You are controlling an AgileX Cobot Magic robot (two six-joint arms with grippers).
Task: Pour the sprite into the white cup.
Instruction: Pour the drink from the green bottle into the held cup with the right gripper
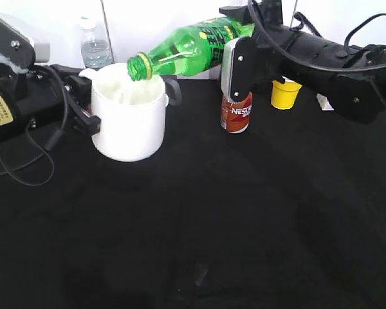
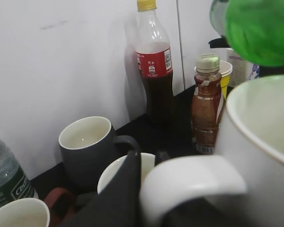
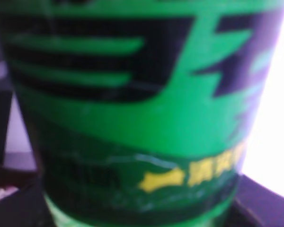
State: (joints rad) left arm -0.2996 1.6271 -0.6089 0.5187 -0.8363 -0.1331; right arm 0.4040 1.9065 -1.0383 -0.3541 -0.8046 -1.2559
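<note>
Tilted well past level over the black table [image 1: 244, 244], the sprite [image 1: 193, 46], neck dipping down to the left with the open mouth poised right above the rim of the white cup [image 1: 130, 119]. Clamped around the labelled body by the right gripper [image 1: 238, 64], one silver-and-black finger [image 1: 237, 69] crossing the front of the bottle; filling the whole right wrist view, just a blurred green label [image 3: 132, 109] with yellow characters, pressed up close. No stream visible between mouth and cup. Held upright above the table at the left, the white cup, handle side turned toward the left gripper [image 1: 83, 106]; looming in the left wrist view, the loop handle [image 2: 194, 184] with a dark finger [image 2: 118, 198] right alongside it, those jaws squeezed on the handle. Hanging above the cup's rim in that same view, the green underside of the bottle [image 2: 260, 28]. Behind the cup, a brown Nescafe bottle [image 1: 236, 111] partly hidden by the right gripper's finger, a yellow paper cup [image 1: 285, 93] further back right, a clear water bottle [image 1: 95, 46] by the wall. Also on the left wrist feed: a cola bottle [image 2: 154, 66], a dark mug [image 2: 87, 149] with pale inside.
</note>
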